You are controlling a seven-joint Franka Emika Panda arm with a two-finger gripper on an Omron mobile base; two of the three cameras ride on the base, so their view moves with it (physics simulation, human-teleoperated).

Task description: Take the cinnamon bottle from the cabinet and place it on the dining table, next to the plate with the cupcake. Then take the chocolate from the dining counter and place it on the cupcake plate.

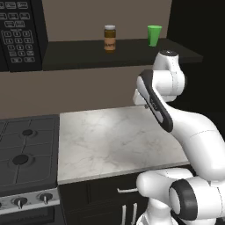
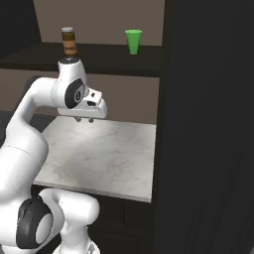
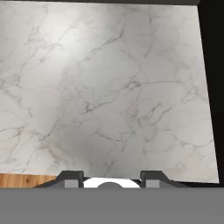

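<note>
The cinnamon bottle (image 1: 110, 38) stands upright on the dark cabinet (image 1: 79, 53) shelf, well apart from a green cup (image 1: 154, 35). Below, the white arm (image 1: 184, 127) bends over the marble tabletop (image 1: 105, 140), beside a black stove (image 1: 26, 154).

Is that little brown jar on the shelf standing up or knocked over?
Upright. The jar stands on its base on the shelf, pale lid on top, left of the green cup.
</note>
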